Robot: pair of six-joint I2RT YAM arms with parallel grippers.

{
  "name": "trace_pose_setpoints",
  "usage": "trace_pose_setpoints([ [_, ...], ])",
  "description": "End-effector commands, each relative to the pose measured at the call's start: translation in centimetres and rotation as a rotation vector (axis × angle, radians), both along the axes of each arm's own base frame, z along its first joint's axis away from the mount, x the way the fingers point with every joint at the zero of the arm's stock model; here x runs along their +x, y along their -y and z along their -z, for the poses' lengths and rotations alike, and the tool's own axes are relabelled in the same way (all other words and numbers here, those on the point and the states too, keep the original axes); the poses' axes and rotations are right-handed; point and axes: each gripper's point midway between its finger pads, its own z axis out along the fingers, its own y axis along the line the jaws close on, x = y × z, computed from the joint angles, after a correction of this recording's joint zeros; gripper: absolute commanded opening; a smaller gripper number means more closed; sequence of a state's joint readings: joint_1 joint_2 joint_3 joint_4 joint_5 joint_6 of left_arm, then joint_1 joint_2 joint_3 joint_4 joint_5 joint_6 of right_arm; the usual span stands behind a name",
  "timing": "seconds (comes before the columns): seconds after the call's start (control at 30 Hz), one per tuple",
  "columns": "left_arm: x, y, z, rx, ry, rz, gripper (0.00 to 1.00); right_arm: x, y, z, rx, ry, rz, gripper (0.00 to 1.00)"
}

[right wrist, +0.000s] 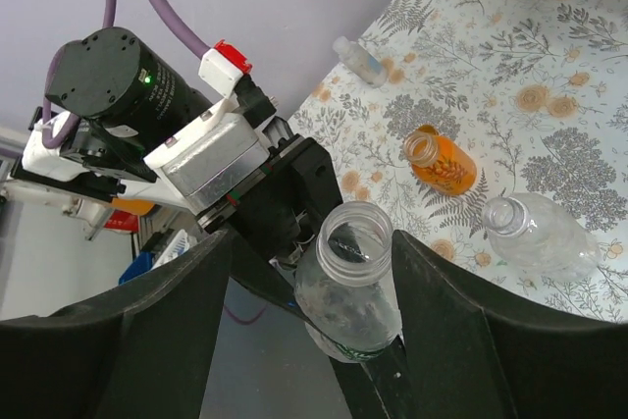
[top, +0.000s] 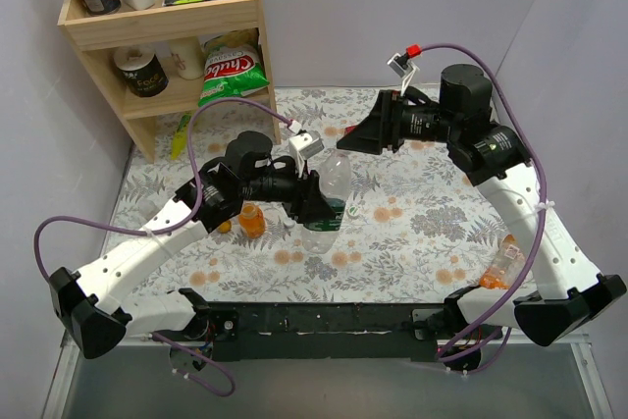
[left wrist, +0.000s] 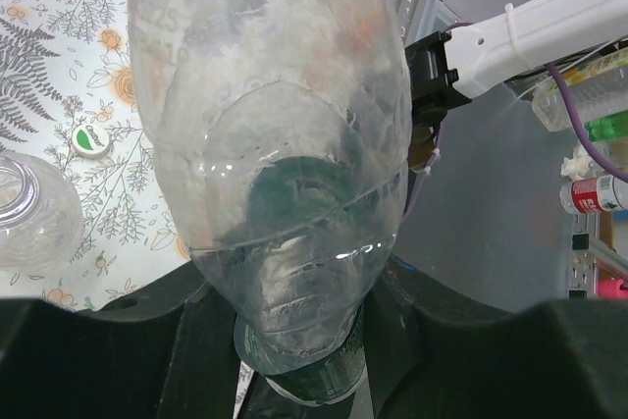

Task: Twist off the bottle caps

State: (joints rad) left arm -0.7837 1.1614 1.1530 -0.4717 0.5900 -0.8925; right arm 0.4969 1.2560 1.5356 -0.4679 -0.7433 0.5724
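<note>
My left gripper [top: 316,201] is shut on the lower body of the clear green-labelled bottle [top: 334,188] and holds it tilted above the table; in the left wrist view the bottle [left wrist: 275,144] fills the frame between my fingers [left wrist: 118,340]. Its mouth [right wrist: 355,239] is open, with no cap on it. My right gripper [top: 355,136] is open and empty, its jaws standing wide on either side of that mouth [right wrist: 312,242]. The short orange bottle [top: 252,221] stands uncapped, an orange cap [top: 224,226] beside it. The clear plain bottle [right wrist: 540,233] stands uncapped. A green-marked cap [left wrist: 90,140] lies on the cloth. The slim orange bottle [top: 502,267] lies by the right arm.
A wooden shelf [top: 162,22] with cans, boxes and a chips bag [top: 232,71] stands at the back left. A yellow-green object [top: 182,134] lies at its foot. Purple cables loop over both arms. The black mounting rail [top: 324,321] runs along the near edge.
</note>
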Motion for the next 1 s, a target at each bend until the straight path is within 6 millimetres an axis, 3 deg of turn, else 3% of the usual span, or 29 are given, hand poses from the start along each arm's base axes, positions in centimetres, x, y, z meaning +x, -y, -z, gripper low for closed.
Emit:
trace_pose_setpoints([
  [0.0,-0.3,0.5,-1.5,-0.034,0.049,0.038,0.32,-1.0,-0.2,-0.2,-0.014,0.017,-0.028,0.71],
  [0.23,-0.3,0.6,-1.3,-0.03,0.046,0.042,0.31,0.1,0.4,2.1,-0.093,0.008,0.045,0.68],
  [0.63,-0.2,0.9,-1.0,-0.021,0.05,0.039,0.31,0.3,0.2,3.9,-0.123,-0.015,0.028,0.52],
  [0.73,-0.3,1.0,-1.1,-0.022,0.053,0.044,0.31,0.5,0.3,4.1,-0.125,-0.008,0.035,0.28],
  [0.77,-0.2,1.0,-1.1,-0.021,0.053,0.042,0.31,0.5,0.3,4.1,-0.125,-0.008,0.039,0.1],
  [0.8,-0.2,1.0,-1.2,-0.022,0.058,0.04,0.32,0.6,0.4,3.9,-0.125,0.002,0.046,0.04],
  [0.87,0.0,0.9,-1.3,-0.021,0.063,0.029,0.42,0.8,0.7,3.5,-0.134,0.032,0.068,0.01],
  [0.9,0.0,0.8,-1.4,-0.021,0.069,0.024,0.63,0.5,1.0,3.7,-0.154,0.022,0.069,0.01],
  [0.97,0.4,0.6,-1.7,-0.02,0.083,0.002,0.81,0.7,1.8,2.5,-0.189,0.087,0.089,0.01],
])
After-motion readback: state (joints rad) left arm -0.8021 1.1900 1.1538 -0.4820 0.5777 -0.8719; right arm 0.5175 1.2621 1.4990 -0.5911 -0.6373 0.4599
